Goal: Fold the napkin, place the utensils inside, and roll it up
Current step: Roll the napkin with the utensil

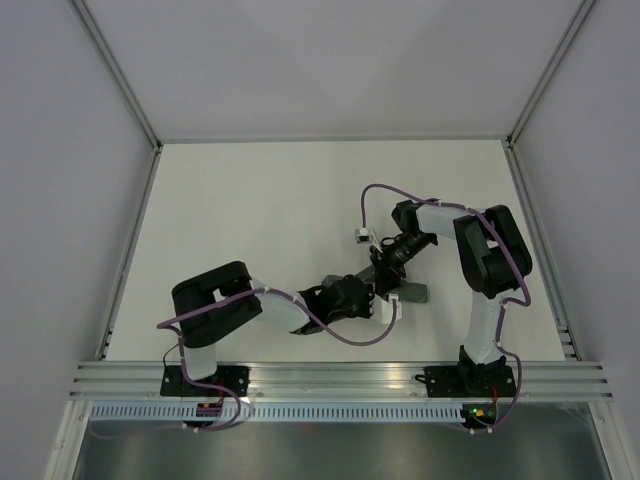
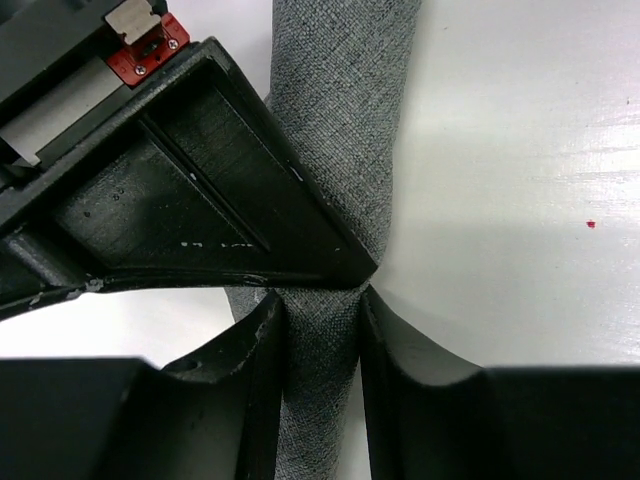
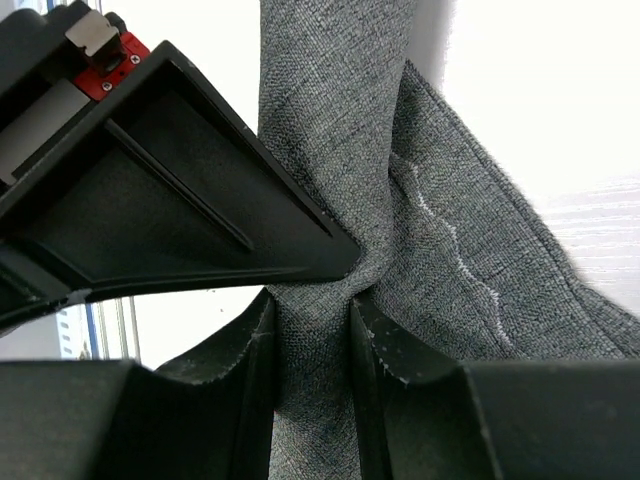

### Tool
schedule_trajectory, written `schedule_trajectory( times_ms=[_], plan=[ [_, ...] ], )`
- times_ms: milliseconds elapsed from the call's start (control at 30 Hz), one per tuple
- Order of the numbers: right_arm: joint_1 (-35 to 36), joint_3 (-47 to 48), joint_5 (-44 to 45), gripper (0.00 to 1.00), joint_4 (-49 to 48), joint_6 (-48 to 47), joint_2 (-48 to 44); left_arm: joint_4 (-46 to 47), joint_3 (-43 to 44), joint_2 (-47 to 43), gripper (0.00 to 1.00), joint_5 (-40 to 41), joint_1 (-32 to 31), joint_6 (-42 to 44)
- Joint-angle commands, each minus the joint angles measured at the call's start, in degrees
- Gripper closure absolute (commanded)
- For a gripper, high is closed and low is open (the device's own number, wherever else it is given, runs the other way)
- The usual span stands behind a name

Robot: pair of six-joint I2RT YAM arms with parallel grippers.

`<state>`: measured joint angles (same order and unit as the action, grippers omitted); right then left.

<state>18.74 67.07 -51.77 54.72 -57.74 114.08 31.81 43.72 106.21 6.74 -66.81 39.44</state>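
The napkin is rolled into a narrow dark grey tube. In the top view it lies right of centre near the table's front. My left gripper has its jaws pressed onto the roll from both sides. My right gripper is shut on the napkin too, pinching the cloth where a loose flap with pale stitching spreads to the right. Both grippers meet at the roll in the top view, left and right. The utensils are hidden.
In each wrist view the other arm's dark finger crosses the roll from the upper left. The white table is bounded by metal rails at its sides and a rail at the front.
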Motion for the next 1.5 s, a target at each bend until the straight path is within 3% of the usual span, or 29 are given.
schedule_trajectory(
  times_ms=[0,133,300,600,900,1033,1167,1333,1467],
  plan=[
    [0.4,-2.6,12.1,0.7,-3.2,-1.9,4.3,-11.0,2.2,1.3,0.76,-6.0,0.8,-4.1],
    [0.0,-2.5,11.5,0.51,-3.7,-1.4,1.2,-13.3,2.9,1.1,0.96,-6.5,1.1,-6.1],
    [-2.0,-0.2,10.2,0.36,-1.5,-1.1,-1.8,-15.1,3.2,0.6,0.98,-10.0,1.5,-7.4],
    [-9.6,6.7,4.1,0.29,3.6,-1.2,-4.7,-17.5,4.4,0.7,0.98,-11.3,2.0,-9.6],
    [-20.3,8.1,-6.2,0.29,4.8,-1.8,-13.4,-27.7,10.8,2.9,0.98,-18.3,5.7,-14.8],
    [-21.7,-1.1,-6.4,0.29,-2.6,0.7,-22.6,-33.5,14.5,4.7,0.98,-25.5,9.2,-18.0],
    [-21.8,-12.4,-4.8,0.28,-16.6,4.9,-36.6,-39.7,18.8,6.7,0.98,-31.4,12.3,-20.1],
    [-20.9,-23.9,-0.8,0.23,-24.0,5.9,-49.0,-46.3,23.7,10.8,0.98,-36.6,15.1,-21.5],
    [-13.2,-29.0,6.6,0.23,-27.5,5.1,-54.3,-52.0,28.9,14.3,0.98,-39.1,16.6,-22.4]
  ],
)
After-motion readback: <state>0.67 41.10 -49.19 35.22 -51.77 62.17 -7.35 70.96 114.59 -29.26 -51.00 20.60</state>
